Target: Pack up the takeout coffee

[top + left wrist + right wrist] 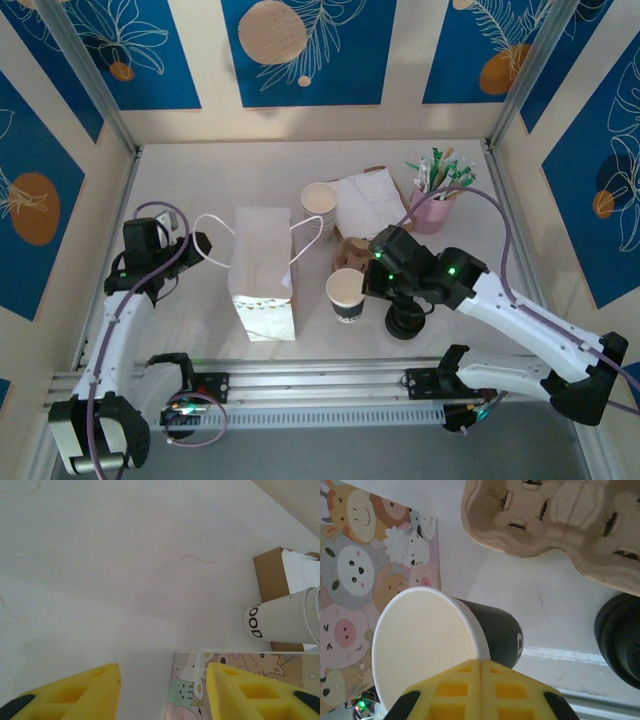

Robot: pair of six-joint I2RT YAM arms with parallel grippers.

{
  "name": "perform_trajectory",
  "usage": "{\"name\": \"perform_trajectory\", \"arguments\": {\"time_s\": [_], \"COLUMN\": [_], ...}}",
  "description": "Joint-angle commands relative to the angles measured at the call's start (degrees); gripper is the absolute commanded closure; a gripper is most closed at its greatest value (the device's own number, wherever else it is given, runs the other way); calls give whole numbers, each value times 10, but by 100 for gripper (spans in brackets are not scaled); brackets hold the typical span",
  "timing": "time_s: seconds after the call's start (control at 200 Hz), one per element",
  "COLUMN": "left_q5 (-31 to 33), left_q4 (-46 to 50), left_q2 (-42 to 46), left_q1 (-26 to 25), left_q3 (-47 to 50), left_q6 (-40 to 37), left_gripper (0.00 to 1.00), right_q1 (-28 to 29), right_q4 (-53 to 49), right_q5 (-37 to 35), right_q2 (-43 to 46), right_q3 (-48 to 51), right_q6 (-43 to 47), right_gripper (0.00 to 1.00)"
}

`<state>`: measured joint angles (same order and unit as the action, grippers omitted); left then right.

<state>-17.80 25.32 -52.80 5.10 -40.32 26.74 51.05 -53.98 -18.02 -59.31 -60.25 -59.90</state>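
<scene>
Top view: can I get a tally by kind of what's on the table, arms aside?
Paper bag: 1
Open paper cups: 2, the near cup and the far cup
Black lid: 1
Cardboard cup carrier: 1
Box of napkins: 1
Pink cup of stirrers: 1
Total: 7

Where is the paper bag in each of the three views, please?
Top external: the paper bag lies flat at centre left.
Left wrist: its animal print sits in the bottom right corner.
Right wrist: its animal print runs down the left edge.
Shared landmark: the open cup beside the bag, top and right wrist views.
</scene>
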Motion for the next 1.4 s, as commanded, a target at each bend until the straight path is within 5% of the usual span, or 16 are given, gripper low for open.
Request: {"name": "perform_trajectory", "arguments": {"time_s": [0.0,1.055,1.396], "left_q5": [-6,-8,-8], "left_q4": [-3,-2,-2], "left_q2": [1,2,2], "left_q1": [1,-3,-4], "left_q3": [0,0,0], "left_q6": [4,4,4], "left_gripper": [51,51,51], "right_q1": [4,8,11], "right_q4": [68,163,145], "right_q5": [-19,-55,-67], "right_q2": [-2,-50,-46], "right_q3": [26,125,126], "right_q6": [-16,-9,-8], "right_gripper": [100,100,90]}}
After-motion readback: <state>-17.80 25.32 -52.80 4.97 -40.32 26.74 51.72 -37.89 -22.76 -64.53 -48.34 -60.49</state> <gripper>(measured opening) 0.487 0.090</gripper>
